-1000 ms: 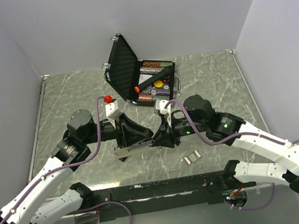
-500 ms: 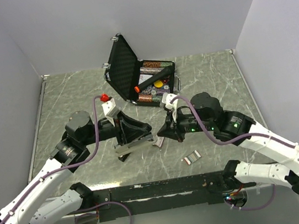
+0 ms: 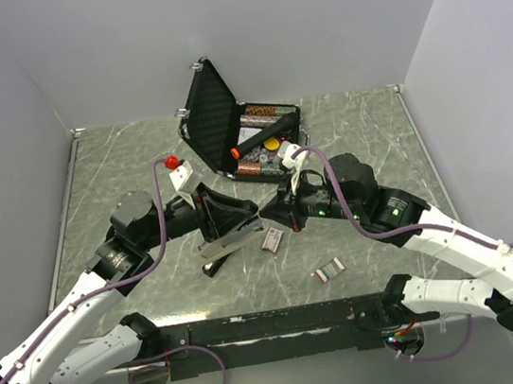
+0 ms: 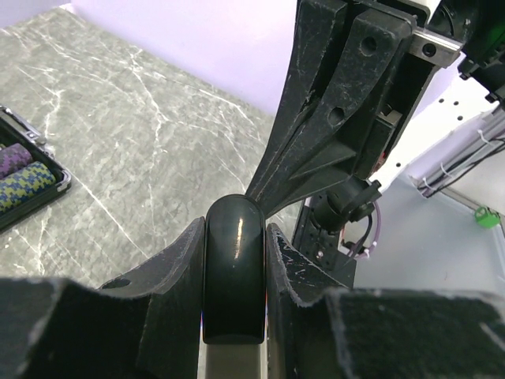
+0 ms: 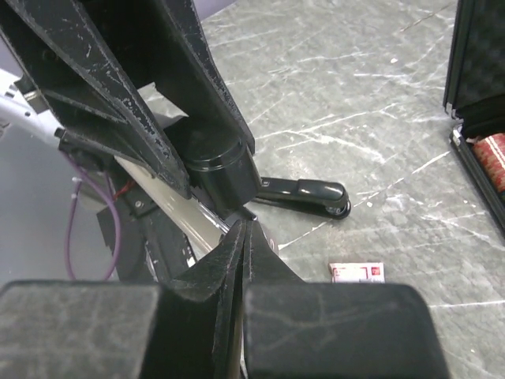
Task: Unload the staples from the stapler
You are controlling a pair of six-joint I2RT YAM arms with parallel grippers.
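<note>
The stapler (image 3: 229,243) hangs open and tilted over the middle of the table. My left gripper (image 3: 206,220) is shut on its black top arm (image 4: 233,268), which fills the gap between the fingers (image 4: 181,260). The metal magazine (image 5: 170,209) slopes down and the black base (image 5: 304,192) lies on the table. My right gripper (image 3: 269,211) is just right of the stapler's front end, its fingertips (image 5: 243,227) pressed together with nothing seen between them. A small white and red block (image 3: 272,238), which may be staples, lies on the table below. A grey staple strip (image 3: 329,271) lies nearer the front.
An open black case (image 3: 212,112) with coloured items inside stands at the back centre. Grey walls close the table on the left, back and right. The arm bases and a black bar (image 3: 284,322) run along the near edge.
My right gripper closed and drew back a little from the stapler's front. The left arm tilted the stapler further up. The white and red block, unseen a second ago, now shows on the table.
</note>
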